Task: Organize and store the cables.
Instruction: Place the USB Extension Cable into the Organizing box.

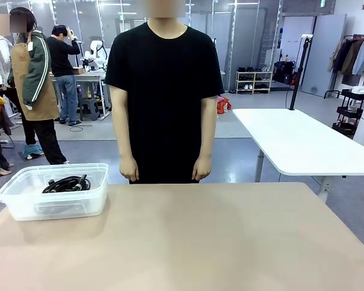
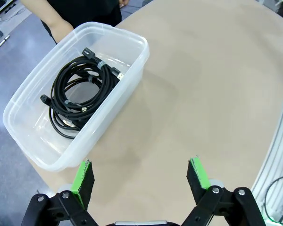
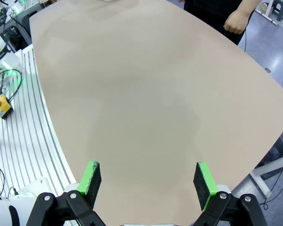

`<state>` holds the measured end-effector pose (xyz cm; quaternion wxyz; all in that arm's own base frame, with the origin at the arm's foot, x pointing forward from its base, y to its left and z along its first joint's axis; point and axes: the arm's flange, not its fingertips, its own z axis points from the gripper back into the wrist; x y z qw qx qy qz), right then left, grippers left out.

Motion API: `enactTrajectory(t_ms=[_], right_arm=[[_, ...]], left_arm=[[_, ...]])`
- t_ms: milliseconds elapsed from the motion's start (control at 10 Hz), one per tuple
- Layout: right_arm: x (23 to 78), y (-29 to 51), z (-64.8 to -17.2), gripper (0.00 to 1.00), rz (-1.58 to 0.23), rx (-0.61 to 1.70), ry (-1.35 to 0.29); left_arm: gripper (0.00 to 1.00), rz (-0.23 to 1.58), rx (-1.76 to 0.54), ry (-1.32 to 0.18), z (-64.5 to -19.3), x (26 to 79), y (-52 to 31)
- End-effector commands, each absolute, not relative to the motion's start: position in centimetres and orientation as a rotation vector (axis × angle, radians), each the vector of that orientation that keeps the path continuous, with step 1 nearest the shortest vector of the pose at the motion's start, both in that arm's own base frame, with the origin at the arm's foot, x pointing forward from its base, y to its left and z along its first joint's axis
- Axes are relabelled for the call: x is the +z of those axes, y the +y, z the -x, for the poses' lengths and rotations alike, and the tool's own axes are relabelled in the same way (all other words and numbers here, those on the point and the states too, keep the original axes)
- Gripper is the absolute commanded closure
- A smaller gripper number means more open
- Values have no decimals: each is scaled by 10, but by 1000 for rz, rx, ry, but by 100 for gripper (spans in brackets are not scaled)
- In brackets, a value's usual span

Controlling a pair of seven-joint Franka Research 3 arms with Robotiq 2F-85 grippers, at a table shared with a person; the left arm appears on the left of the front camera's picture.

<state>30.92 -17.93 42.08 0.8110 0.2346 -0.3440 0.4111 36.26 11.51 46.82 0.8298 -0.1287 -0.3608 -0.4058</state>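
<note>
1. Nearest the lens in the left wrist view: left tool, green pads spread wide apart, nothing between them, hanging above bare tan surface just beside the clear plastic bin.
2. Same in the right wrist view: right tool, released and empty, poised over an open stretch of the surface, well apart from the bin.
3. Cables lying inside the bin: thin black cords wound in overlapping coils, small plug ends poking out, at least one band visible round a coil. Exact count of coils hard to tell (too tangled together).
4. In the front view, bin at the far left corner of the surface, cables showing dark through its wall. No loose cable seen on the surface.
5. Person standing at the far edge, hands hanging down, holding nothing.
6. Judged stage: storage looks done or close to done, with no lid seen.
7. Possible trouble from here:
   - Bin sits close to the corner (part of it seems to overhang in the left wrist view); a nudge from the left tool could push it off.
   - Reaching in with a wide-open tool could snag a loop and drag several coils out together.
   - Light plastic bin likely to slide under any sideways contact.
</note>
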Motion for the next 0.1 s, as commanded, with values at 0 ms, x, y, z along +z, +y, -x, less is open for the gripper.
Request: enactTrajectory(t_ms=[0], right_arm=[[422, -181, -310, 0, -504, 888, -754]], left_arm=[[0, 284, -849, -771, -366, 468, 114]])
